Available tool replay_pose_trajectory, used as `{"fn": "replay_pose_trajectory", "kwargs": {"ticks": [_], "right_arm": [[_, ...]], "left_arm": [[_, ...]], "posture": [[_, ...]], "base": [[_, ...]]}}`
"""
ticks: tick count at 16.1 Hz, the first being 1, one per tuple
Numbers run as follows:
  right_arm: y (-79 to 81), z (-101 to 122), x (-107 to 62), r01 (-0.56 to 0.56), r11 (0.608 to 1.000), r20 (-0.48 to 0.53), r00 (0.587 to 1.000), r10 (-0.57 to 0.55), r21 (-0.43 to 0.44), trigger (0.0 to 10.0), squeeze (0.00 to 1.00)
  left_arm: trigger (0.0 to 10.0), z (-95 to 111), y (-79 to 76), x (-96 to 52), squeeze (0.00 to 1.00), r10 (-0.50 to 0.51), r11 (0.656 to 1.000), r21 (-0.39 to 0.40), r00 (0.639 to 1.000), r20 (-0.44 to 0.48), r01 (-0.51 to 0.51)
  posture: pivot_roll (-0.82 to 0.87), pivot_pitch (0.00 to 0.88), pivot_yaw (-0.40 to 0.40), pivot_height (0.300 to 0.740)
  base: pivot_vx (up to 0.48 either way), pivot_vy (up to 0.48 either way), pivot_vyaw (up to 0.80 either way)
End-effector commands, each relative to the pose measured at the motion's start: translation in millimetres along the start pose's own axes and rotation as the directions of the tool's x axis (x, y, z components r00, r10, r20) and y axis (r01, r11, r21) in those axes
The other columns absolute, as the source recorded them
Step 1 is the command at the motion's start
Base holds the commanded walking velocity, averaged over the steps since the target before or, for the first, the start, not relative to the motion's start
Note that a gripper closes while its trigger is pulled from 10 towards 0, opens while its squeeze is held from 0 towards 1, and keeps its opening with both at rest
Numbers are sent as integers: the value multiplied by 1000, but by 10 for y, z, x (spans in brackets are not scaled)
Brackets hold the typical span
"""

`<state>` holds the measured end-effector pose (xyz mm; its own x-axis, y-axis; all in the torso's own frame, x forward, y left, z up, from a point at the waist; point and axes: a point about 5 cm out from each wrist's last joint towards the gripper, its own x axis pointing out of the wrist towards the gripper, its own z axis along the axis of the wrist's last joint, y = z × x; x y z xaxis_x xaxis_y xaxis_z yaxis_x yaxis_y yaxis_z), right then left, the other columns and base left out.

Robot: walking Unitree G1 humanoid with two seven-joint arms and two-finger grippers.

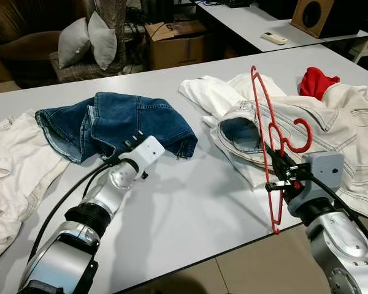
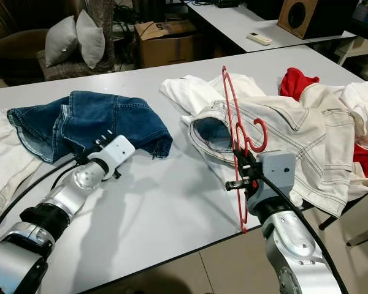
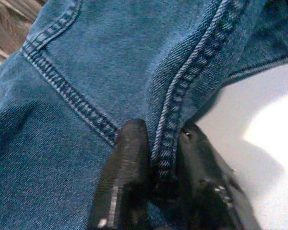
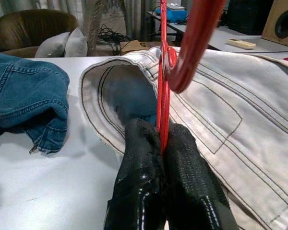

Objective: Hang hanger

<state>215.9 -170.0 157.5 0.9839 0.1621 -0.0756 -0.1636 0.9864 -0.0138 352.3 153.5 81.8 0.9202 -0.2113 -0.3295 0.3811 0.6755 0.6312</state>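
Right pincer (image 4: pixel 162 143) pinches thin (red) hanger (image 1: pixel 262 122).

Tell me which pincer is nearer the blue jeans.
Left. The left pincer is clamped on a seam of the blue jeans; the right pincer grips the red hanger beside the white jacket.

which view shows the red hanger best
The left eye view: the whole red hanger shows, hook to bottom corner, held upright by the right gripper over the white jacket. The right eye view shows much the same. The right wrist view catches just its hook and shaft between the fingers.
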Motion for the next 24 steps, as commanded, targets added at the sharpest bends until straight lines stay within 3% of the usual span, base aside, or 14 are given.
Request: {"fn": "replay_pose_trajectory", "kwargs": {"ticks": [1,6,10,11,13,14,16,17,18,19,20,21,22,24], "right_arm": [[11,29,20,-10,1000,18,1000,10,-13,10000,0],[42,109,60,-27,999,75,997,25,22,10000,0],[5,206,95,-45,998,133,990,39,47,10000,0],[-10,220,97,-41,997,146,989,31,63,10000,0],[-19,264,100,-36,993,184,983,15,113,10000,0],[-21,274,101,-36,992,192,981,12,121,10000,0],[-31,303,100,-35,989,216,976,4,141,10000,0],[-36,320,95,-32,988,230,973,-4,153,10000,0],[-47,336,87,-26,986,242,970,-15,166,10000,0],[-61,341,83,-18,985,247,969,-26,174,10000,0],[-72,340,79,-11,983,248,968,-35,181,10000,0],[-74,338,79,-9,983,247,968,-37,183,10000,0],[-70,326,83,-11,982,242,970,-35,186,10000,0],[-53,305,89,-19,982,232,972,-25,187,10000,0]], "left_arm": [[0,10,37,-2,0,-11,1000,-22,1000,10,11],[0,210,336,-86,0,-228,952,-178,966,121,247],[0,649,977,-322,0,-303,903,-210,901,309,376],[0,807,1091,-414,0,-329,871,-224,859,392,436],[0,1151,1242,-651,0,-362,764,-239,705,610,599],[0,1233,1303,-678,0,-316,745,-268,678,664,610],[0,1461,1511,-787,0,-163,654,-357,585,795,667],[0,1558,1627,-867,0,-66,581,-387,515,855,716],[0,1603,1780,-932,0,91,466,-431,442,892,773],[0,1515,1839,-880,0,171,410,-519,496,852,750],[0,1320,1784,-739,0,158,424,-640,644,749,641],[0,1211,1715,-669,0,116,461,-678,719,685,572],[0,1015,1542,-572,0,22,511,-716,826,564,475],[0,933,1396,-557,0,-32,544,-717,865,501,435]], "posture": [[-44,13,13,740],[-29,12,15,740],[-11,7,19,740],[-8,7,18,740],[-6,6,19,740],[-6,6,19,740],[-6,8,21,740],[-6,8,24,740],[-5,9,27,740],[-5,9,28,740],[-3,11,27,740],[-3,11,27,740],[-2,13,25,740],[0,18,22,740]], "base": [[0,0,0],[0,0,0],[0,0,0],[0,0,0],[0,0,0],[0,0,0],[0,0,0],[0,0,0],[0,0,0],[0,0,0],[0,0,0],[0,0,0],[0,0,0],[0,0,0]]}}
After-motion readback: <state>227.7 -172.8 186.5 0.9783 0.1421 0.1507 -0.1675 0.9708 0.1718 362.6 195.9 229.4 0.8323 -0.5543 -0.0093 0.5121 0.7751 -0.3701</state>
